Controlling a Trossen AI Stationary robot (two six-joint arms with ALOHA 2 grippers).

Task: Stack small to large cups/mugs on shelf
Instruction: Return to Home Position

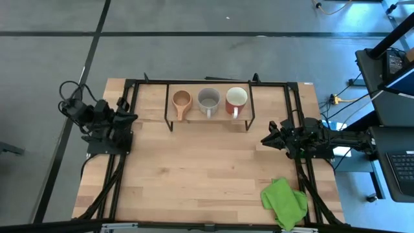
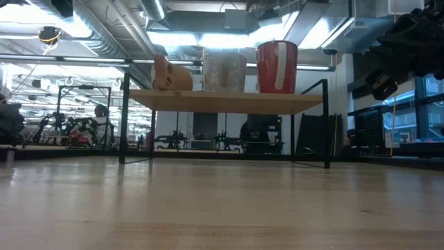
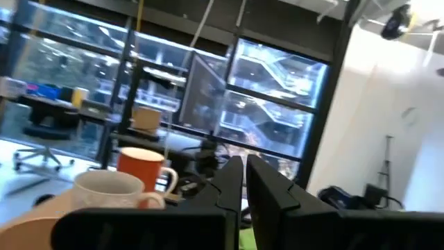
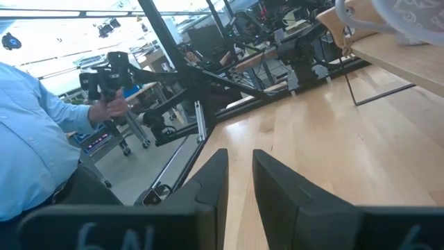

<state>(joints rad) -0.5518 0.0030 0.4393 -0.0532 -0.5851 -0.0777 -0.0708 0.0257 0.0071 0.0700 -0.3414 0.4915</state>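
Three cups stand upright in a row on the shelf [image 1: 208,118] at the table's far side: a small tan wooden cup [image 1: 182,100] on the left, a grey mug [image 1: 209,99] in the middle and a red mug [image 1: 237,98] on the right. In the low view their bases rest on the shelf board [image 2: 225,103]. My left gripper [image 1: 132,118] is at the table's left edge, shut and holding nothing; its wrist view looks past the fingers [image 3: 245,170] at the mugs. My right gripper [image 1: 265,139] waits at the right edge, slightly open, with nothing between its fingers [image 4: 239,167].
A green cloth [image 1: 283,200] lies crumpled at the near right corner. Black frame rails [image 1: 116,175] run along both table sides. Bare tabletop [image 1: 207,168] stretches between the arms. A person in a light blue shirt [image 4: 35,139] stands off the table's near side, holding a dark device.
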